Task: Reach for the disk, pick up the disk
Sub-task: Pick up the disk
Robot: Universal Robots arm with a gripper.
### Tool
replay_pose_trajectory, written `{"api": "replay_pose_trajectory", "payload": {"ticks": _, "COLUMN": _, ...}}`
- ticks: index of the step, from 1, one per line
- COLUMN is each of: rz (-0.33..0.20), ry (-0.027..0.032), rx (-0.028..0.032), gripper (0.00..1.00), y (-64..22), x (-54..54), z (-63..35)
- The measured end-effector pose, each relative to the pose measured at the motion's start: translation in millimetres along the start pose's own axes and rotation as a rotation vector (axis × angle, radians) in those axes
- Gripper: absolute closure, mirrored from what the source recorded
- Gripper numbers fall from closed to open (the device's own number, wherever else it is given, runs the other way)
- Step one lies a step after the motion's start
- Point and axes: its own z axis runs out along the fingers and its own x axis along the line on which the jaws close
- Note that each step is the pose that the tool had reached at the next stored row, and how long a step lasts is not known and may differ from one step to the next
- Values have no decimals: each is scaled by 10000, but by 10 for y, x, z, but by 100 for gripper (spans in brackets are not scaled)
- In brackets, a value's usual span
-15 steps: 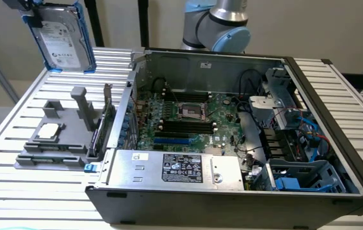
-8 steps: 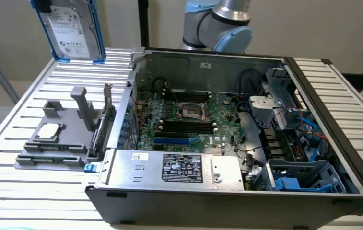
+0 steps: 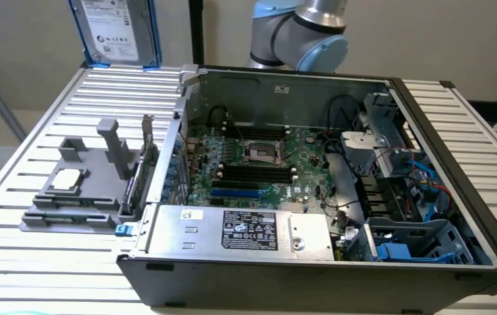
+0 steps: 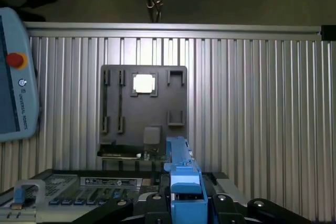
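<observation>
1. Writing: the teach pendant (image 4: 16, 77) bears "UNIVERSAL ROBOTS" down its edge, below a red button (image 4: 16, 60); the white label on the disk (image 3: 115, 29) carries rows of print and marks too small to read; the black-and-white sticker on the power supply (image 3: 182, 233), inside the open computer case (image 3: 318, 279), is just as unreadable.
2. Arm: the arm (image 3: 305, 29) shows grey and pale-blue joints behind the case's far wall; its wrist camera looks down on the slatted table (image 4: 262, 103).
3. Gripper: the gripper (image 4: 186, 205) is closed on the disk's blue carrier at a middling width, with black fingers (image 4: 149, 205) on either side of it.
4. Disk: it hangs upright with its label towards the exterior camera, at the exterior view's upper left, over the table's far corner and seemingly clear of it; the wrist view sees it edge-on.
5. Nearby: a grey tray (image 3: 77, 190) lies on the table to the exterior view's left of the case; a small square silver chip (image 3: 66, 178) rests on it.
</observation>
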Motion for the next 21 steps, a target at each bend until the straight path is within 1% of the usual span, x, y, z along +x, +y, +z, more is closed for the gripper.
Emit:
{"api": "replay_pose_trajectory", "payload": {"ticks": 7, "rz": 0, "ry": -37, "rx": -55, "gripper": 67, "y": -308, "x": 47, "z": -291}}
{"api": "replay_pose_trajectory", "payload": {"ticks": 11, "rz": 0, "ry": -65, "rx": -83, "gripper": 67, "y": -486, "x": 82, "z": -414}}
{"api": "replay_pose_trajectory", "payload": {"ticks": 15, "rz": 0, "ry": -84, "rx": -92, "gripper": 67, "y": -669, "x": 134, "z": -471}}
{"api": "replay_pose_trajectory", "payload": {"ticks": 21, "rz": 0, "ry": -94, "rx": -95, "gripper": 67, "y": -941, "x": 233, "z": -504}}
